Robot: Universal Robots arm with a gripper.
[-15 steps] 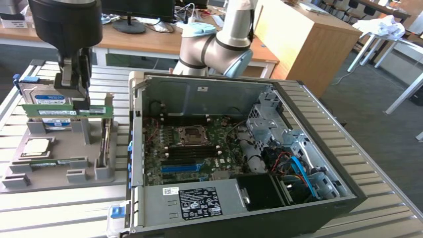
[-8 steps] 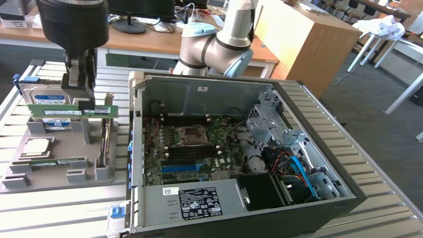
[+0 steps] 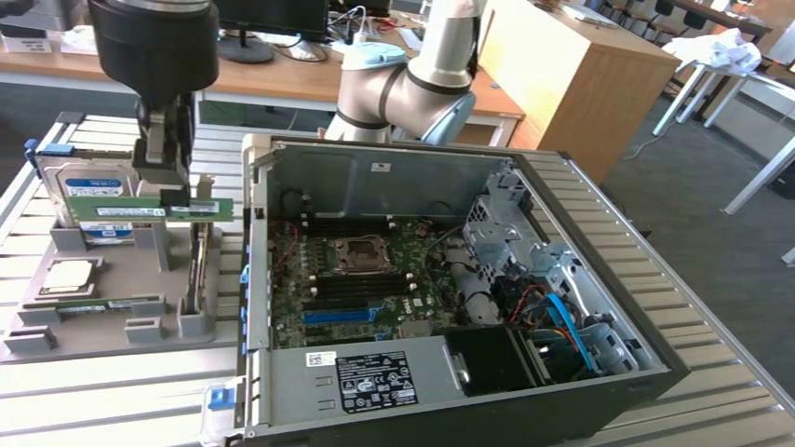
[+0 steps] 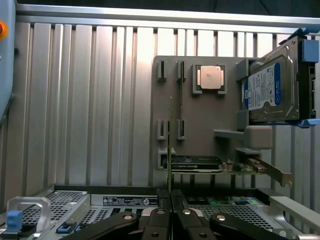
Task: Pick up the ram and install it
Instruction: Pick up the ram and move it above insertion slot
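The ram is a long green stick, held level a little above the grey holder tray at the exterior view's left. My gripper comes down from above and is shut on it near its middle. In the wrist view the ram shows edge-on as a thin line running out from between my gripper's closed fingers, over the tray. A second green stick lies in a slot of the tray.
The tray also carries a blue-labelled hard drive, a square silver processor and an upright expansion card. The open computer case stands to the exterior view's right, its motherboard exposed. The arm's body rises behind the case.
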